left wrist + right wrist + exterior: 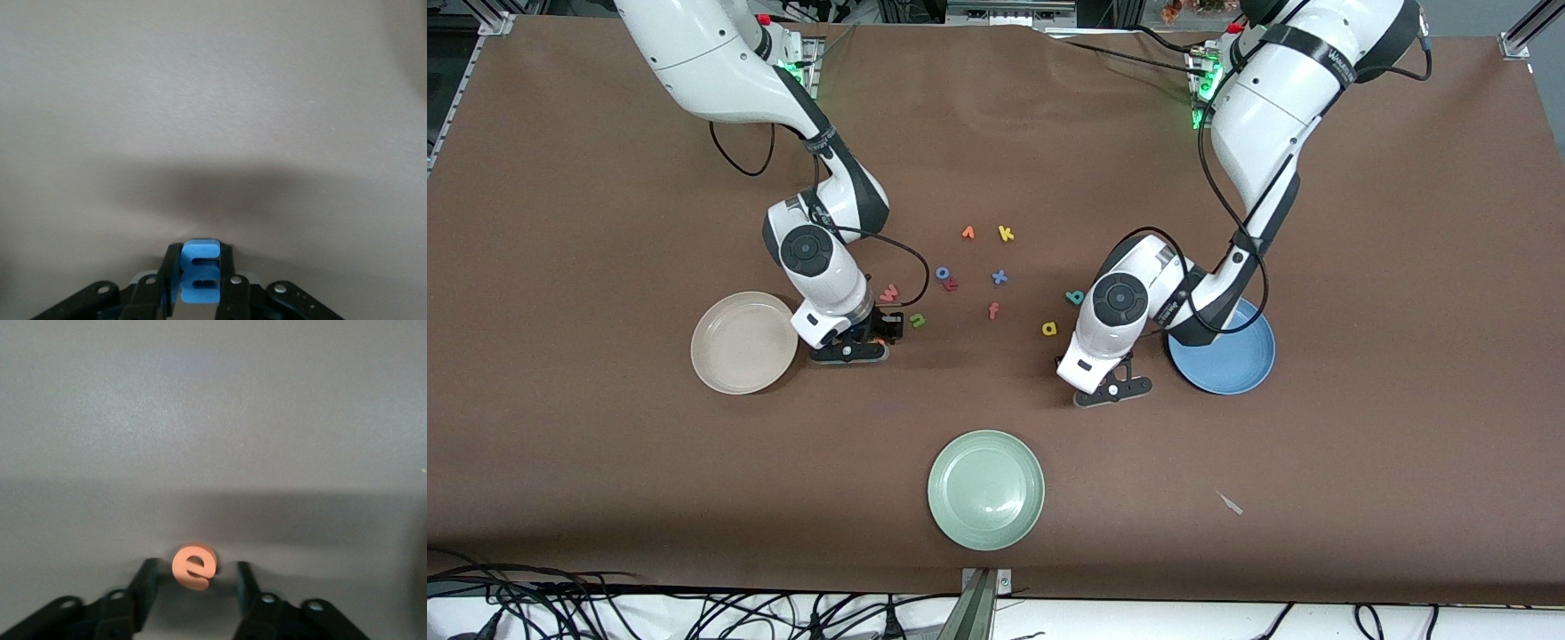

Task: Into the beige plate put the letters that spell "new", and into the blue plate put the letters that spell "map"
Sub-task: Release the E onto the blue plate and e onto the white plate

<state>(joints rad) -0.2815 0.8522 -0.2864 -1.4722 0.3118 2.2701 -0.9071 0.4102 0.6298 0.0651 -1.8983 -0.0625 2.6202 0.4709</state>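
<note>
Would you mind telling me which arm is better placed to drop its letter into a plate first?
The left: its fingers already clamp the blue m beside the blue plate; the right gripper only brackets the orange e.

Pale green plate [986,489], yellow k [1006,234], blue x [1000,277], blue o [942,273], orange-red f [993,310] – brown table [1360,427]

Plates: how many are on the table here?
3. The beige plate lies beside the right gripper, the blue plate beside the left gripper, the pale green plate nearest the front camera.
</note>
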